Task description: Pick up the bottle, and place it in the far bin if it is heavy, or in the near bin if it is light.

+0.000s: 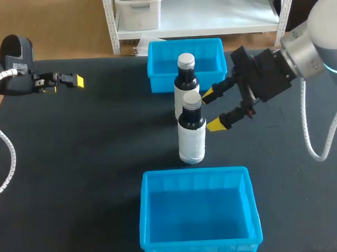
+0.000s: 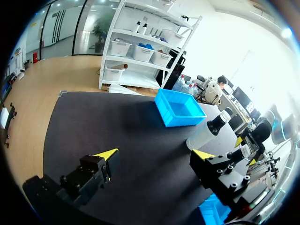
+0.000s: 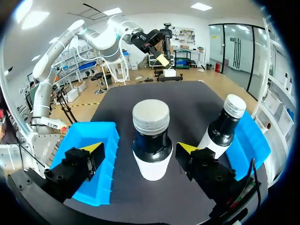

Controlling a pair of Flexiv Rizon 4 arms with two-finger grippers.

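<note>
Near the left edge of the matte black worktop [image 1: 75, 162], the left tool [image 2: 154, 154] hangs with its yellow-tipped fingers spread wide and nothing between them. It is well apart from everything else, probably parked there so the other arm has the middle to itself.

Along the middle of the worktop, four things stand in one line from far edge to near edge. The far bin [image 1: 155, 65], an open bright blue plastic tub, sits at the far edge. Just in front of it stands the rear bottle [image 1: 186, 81], dark with a white label and a grey screw cap. The front bottle [image 1: 191, 133], of the same make, stands upright just before that. The near bin [image 1: 146, 215], a matching blue tub, sits at the near edge. With this layout, sorting seems to come down to one carry, forward or back.

The right tool [image 1: 212, 109], on the arm from the right edge, is level with the front bottle's neck. Its fingers are parted, one to each side, with the bottle just ahead and neither finger touching it. This looks like the line-up for a side grasp. Weight can only be judged once the bottle is lifted, so the choice of bin is open. The far finger has to slip between the two bottles and could nudge the rear one.
</note>
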